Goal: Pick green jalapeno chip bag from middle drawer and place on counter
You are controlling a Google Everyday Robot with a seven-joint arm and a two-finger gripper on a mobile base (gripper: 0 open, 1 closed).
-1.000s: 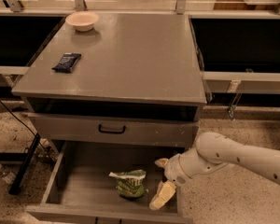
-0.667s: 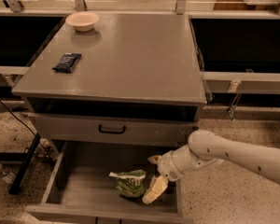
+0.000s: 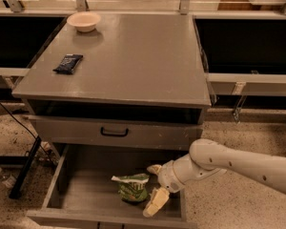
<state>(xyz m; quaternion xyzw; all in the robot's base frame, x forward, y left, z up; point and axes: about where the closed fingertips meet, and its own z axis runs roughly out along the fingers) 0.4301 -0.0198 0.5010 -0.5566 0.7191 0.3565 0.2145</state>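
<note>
The middle drawer (image 3: 83,197) stands pulled out toward the near edge, its flat grey floor mostly bare between low side walls. On that floor, right of centre and close to the near wall, lies the green jalapeno chip bag (image 3: 132,189), crumpled, its whitish top edge turned toward the far side.

Just to the right of the bag, inside the drawer, is the gripper (image 3: 153,188). Its pale jaws are spread wide, one tip on the far side of the bag's right end and the other reaching down toward the drawer's near right corner. They have hold of nothing; whether either tip touches the bag cannot be told. The white arm (image 3: 238,163) runs from the gripper up and out to the right, over the drawer's right wall and above the speckled floor (image 3: 14,132).

To the left of the drawer a black stand leg (image 3: 25,168) slants across that floor.

Behind and above the open drawer is a closed grey drawer front (image 3: 66,129) with a black handle (image 3: 114,132) at its middle.

Above that spreads the worktop (image 3: 143,61), wide, grey and matte. A small flat dark packet (image 3: 68,63) lies near its left edge, and farther back, at the far left corner, sits a pale shallow bowl (image 3: 84,21).
</note>
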